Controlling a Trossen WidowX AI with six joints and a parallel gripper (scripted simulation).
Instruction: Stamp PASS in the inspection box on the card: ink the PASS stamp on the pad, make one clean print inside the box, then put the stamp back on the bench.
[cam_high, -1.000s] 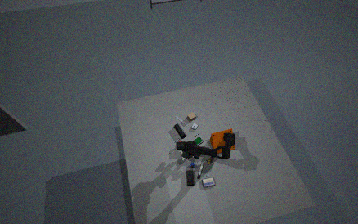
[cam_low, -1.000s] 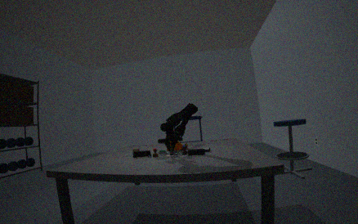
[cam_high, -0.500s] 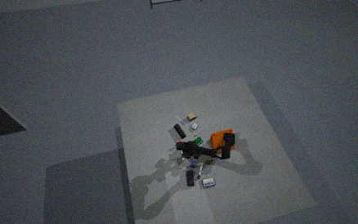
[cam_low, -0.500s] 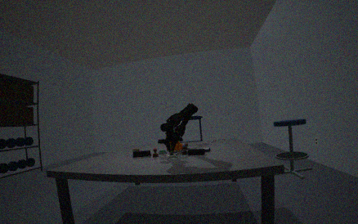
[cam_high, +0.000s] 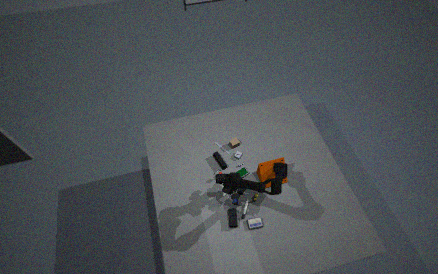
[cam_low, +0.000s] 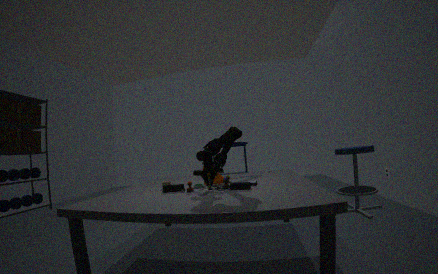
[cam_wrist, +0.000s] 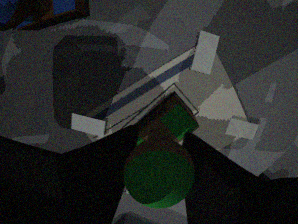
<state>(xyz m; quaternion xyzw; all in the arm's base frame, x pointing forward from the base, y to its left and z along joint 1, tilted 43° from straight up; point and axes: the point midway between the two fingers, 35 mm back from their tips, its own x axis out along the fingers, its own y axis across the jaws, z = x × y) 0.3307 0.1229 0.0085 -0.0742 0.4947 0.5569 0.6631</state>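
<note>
My gripper (cam_wrist: 160, 137) (cam_low: 209, 186) is low over the bench, shut on the green-topped stamp (cam_wrist: 159, 177). In the wrist view the stamp's round handle end faces the camera, and its dark base with a green patch lies over the inspection box (cam_wrist: 175, 84). Only the box's far corner lines show; the rest is hidden by the stamp and fingers. The card (cam_wrist: 220, 102) has a blue stripe and white tape at its corners. Whether the stamp touches the card cannot be told, and no print is visible. A green ink pad (cam_high: 242, 173) lies beside the arm.
A blue-topped stamp (cam_high: 235, 201) (cam_wrist: 65, 6) stands near the card. A red-topped item (cam_low: 190, 186) stands to one side. An orange block (cam_high: 265, 170) is under the arm. A black cylinder (cam_high: 220, 160), a dark block (cam_high: 232, 218), a pen (cam_high: 245, 209) and a white-and-blue box (cam_high: 255, 223) lie around.
</note>
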